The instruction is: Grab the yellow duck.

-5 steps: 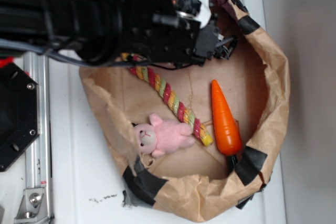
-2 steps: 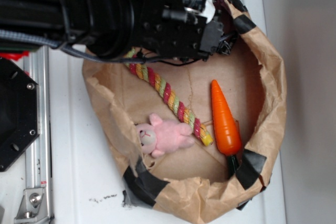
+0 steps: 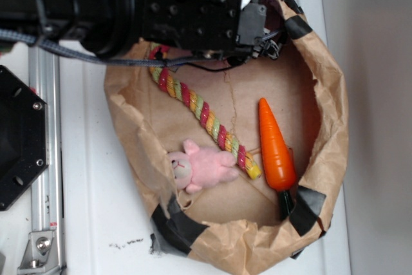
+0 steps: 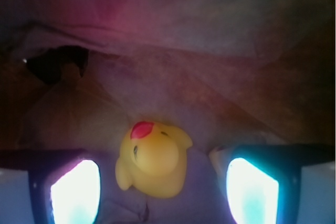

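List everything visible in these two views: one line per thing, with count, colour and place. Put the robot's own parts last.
Small glossy yellow rubber duck: one, yellow with red-orange beak, between the gripper fingers in the wrist view; hidden in the exterior view.
Crumpled brown paper bag: one, brown with black tape patches, on the white surface, holding the toys.
Striped twisted rope: one, yellow, pink and green, lying diagonally in the bag.
Long orange plastic carrot: one, orange, right side of the bag.
Pink plush animal: one, pink, lower left of the bag, touching the rope's end.
Black robot arm: one, black, over the bag's upper part.
Gripper: one, open, fingers either side of the duck.
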`<action>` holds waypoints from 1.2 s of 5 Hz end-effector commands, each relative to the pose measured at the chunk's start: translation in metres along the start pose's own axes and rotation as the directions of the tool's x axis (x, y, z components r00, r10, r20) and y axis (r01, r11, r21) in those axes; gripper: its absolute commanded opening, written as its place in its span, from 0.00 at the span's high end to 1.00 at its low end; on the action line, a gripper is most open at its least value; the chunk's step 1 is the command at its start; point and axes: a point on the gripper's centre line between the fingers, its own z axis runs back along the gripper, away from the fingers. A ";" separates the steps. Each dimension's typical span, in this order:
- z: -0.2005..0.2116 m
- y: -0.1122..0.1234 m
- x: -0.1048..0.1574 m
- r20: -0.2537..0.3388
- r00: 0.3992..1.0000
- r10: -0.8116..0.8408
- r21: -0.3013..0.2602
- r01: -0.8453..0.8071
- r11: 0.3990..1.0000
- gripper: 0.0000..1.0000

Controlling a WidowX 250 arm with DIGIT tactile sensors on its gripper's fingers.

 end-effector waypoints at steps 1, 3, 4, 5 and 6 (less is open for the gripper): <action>0.021 0.027 0.020 0.050 0.996 0.075 0.000 -0.076 0.997 0.00; 0.023 0.039 0.012 0.075 0.993 0.094 0.045 -0.098 0.994 0.00; 0.018 0.037 0.012 0.097 0.988 0.120 0.088 -0.128 0.988 0.00; 0.004 0.036 0.008 0.058 0.994 0.095 0.166 -0.103 0.981 0.00; -0.009 0.033 -0.008 0.065 0.997 0.041 0.188 -0.053 0.981 0.00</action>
